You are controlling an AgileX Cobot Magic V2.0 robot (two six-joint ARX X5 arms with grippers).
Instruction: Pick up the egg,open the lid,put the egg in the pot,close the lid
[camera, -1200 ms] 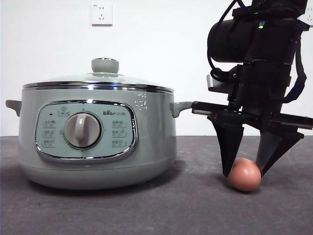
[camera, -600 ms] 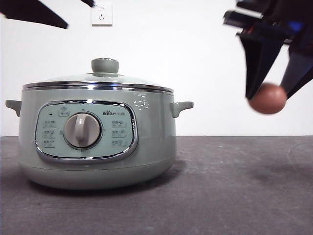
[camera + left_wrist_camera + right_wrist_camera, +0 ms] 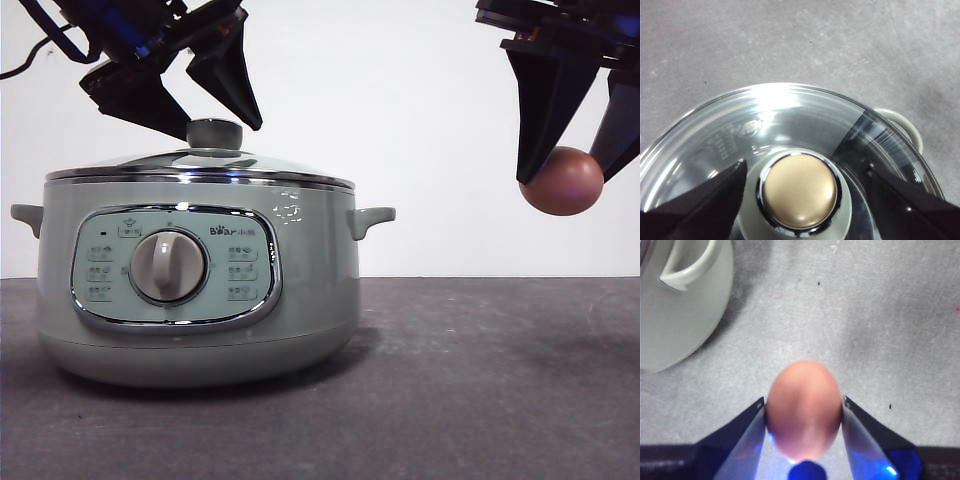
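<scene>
The right pincer (image 3: 572,165) gripped the egg (image 3: 562,181) in the air, clear of the counter (image 3: 480,400). The pot (image 3: 200,290) read "Bear" beside its dial. Over its seated lid (image 3: 200,165), the left pincer (image 3: 205,105) straddled the knob (image 3: 799,187), spread wide.

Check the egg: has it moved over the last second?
Yes. The egg, clamped in the right gripper, has gone up from the table beside the pot to about the height of the pot's rim.
</scene>
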